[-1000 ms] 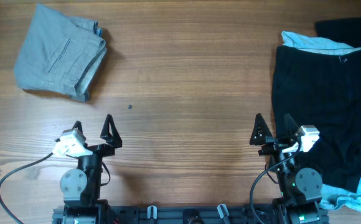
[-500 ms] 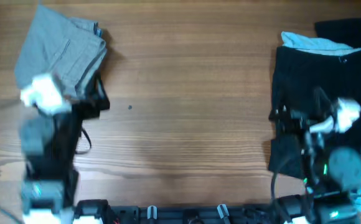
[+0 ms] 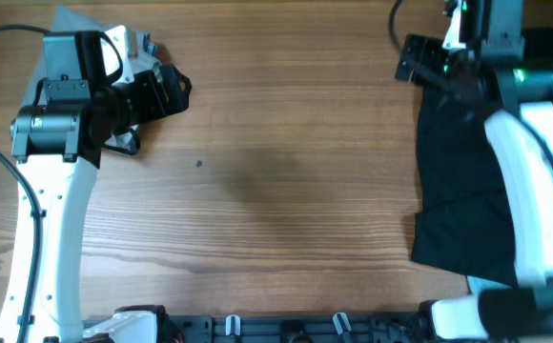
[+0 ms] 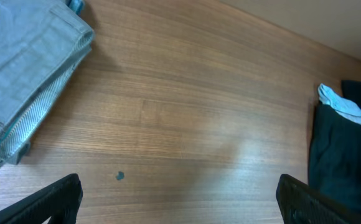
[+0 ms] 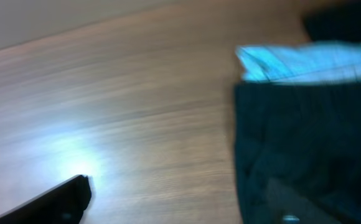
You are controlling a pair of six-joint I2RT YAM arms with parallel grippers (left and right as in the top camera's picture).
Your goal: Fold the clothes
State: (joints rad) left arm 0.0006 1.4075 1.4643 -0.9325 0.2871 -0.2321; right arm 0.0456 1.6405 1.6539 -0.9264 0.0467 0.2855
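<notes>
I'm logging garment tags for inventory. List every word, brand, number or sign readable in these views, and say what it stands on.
No text can be read in any view.
The grey shorts, black shorts and light blue T-shirt show no tag, print or lettering.
The right wrist view is too blurred to settle fine print.
The only sign is a green light on the right arm.

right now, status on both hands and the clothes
Left hand open, empty, by the folded grey shorts. Right hand open, empty, at the black shorts, not yet folded. Light blue T-shirt pokes out at their far edge.
</notes>
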